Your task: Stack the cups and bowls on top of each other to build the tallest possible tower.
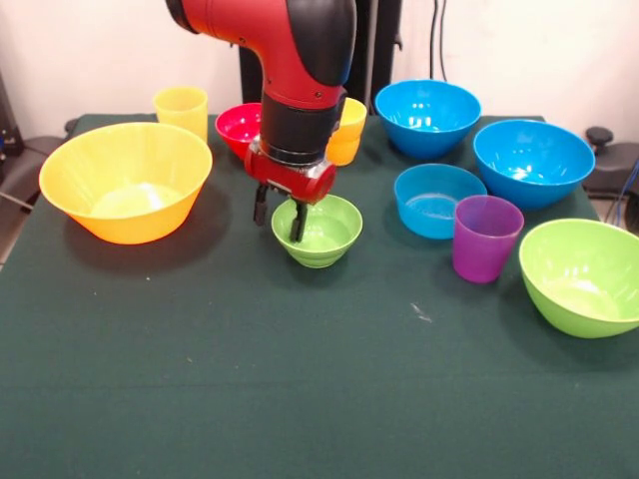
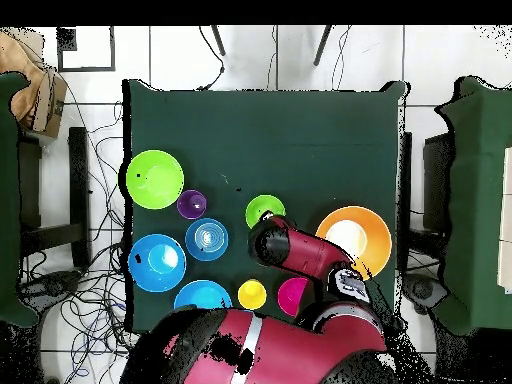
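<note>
You have the table (image 1: 300,399) under green cloth with nothing stacked on it: every bowl and cup sits apart.

The huge orange-yellow bowl (image 1: 125,185) stands well off to the picture-left of the fingers (image 1: 299,222) in the front view. The two large blue bowls (image 1: 427,115) (image 1: 533,160) lie well away on the picture-right, and the lime green bowl (image 1: 587,274) is furthest out on that side, nearer the camera. The shallow blue bowl (image 1: 437,200) sits between those and the fingers.

Your gripper (image 1: 280,215) hangs at the small green bowl (image 1: 319,232). Its two dark fingers are spread, with the bowl's picture-left rim between them: one finger outside, one dipping inside. They aren't pinching it that you can see.

The small red bowl (image 1: 240,128) sits just behind the fingers. The purple cup (image 1: 485,238) stands to the picture-right. One yellow cup (image 1: 182,108) stands far back left; the other yellow cup (image 1: 346,135) peeks from behind the arm (image 1: 300,60).
</note>
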`<state>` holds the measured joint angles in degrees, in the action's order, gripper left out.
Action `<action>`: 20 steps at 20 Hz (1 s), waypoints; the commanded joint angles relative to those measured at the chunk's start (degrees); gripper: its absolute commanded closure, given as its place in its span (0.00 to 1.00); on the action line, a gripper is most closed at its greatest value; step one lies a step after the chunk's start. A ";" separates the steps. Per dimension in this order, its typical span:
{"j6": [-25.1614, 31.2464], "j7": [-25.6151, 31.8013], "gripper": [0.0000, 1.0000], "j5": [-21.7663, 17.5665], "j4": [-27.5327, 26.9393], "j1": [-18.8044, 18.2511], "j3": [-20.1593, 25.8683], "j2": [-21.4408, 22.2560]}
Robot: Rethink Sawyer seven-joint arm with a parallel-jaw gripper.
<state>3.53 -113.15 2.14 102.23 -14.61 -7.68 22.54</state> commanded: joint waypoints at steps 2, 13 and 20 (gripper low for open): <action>0.34 -5.00 0.00 -1.12 -4.11 1.02 2.32 -0.49; 1.70 -4.21 0.00 -1.33 -4.28 0.02 2.81 0.08; 1.73 -5.42 1.00 -0.25 -4.10 0.44 2.29 0.01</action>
<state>3.54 -113.15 2.13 102.14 -14.61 -8.14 23.93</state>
